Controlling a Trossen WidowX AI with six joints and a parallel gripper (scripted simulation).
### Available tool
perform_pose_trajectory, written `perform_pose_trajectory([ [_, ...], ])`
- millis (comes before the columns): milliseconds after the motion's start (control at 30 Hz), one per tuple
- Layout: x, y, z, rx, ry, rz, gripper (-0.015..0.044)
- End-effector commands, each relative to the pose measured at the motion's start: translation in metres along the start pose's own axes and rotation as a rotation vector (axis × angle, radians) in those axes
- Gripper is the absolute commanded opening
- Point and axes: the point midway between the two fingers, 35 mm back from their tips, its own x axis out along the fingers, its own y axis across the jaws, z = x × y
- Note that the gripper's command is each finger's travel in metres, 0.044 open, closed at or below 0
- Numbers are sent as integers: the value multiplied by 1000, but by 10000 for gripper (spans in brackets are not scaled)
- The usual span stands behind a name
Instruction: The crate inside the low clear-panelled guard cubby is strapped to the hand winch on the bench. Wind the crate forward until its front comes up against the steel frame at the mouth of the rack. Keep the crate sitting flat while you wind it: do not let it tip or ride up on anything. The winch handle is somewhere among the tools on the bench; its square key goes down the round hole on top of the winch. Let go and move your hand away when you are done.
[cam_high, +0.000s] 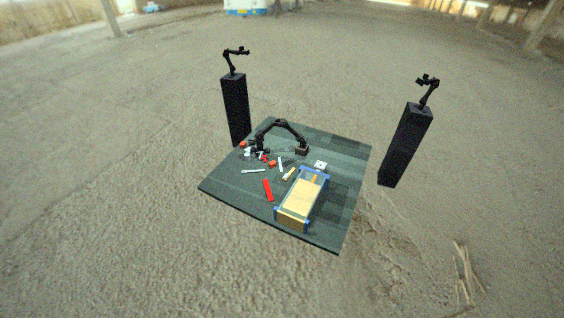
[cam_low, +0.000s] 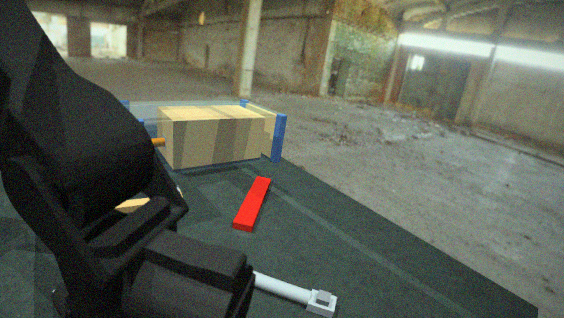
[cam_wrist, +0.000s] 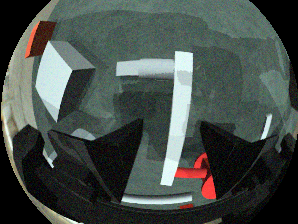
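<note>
The crate sits flat in the clear-panelled cubby with blue posts. An orange strap runs from it towards the pale winch. A gap shows between the crate and the winch-side end. My gripper is low over the tools, open, its fingers partly closed on either side of a white bar without touching it. The bar has a grey stub with a squarish end at one end and a red grip at the other; it looks like the winch handle.
A white block and an orange-red block lie beside the handle. A silver wrench, a red bar, a yellow-handled brush, a white strip and a red block lie between the gripper and cubby.
</note>
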Motion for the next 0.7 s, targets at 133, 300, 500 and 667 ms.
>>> perform_pose_trajectory([
  [133,-1,0,0,0,1,2,227],
  [300,-1,0,0,0,1,2,193],
  [500,-1,0,0,0,1,2,153],
  [667,-1,0,0,0,1,2,120],
])
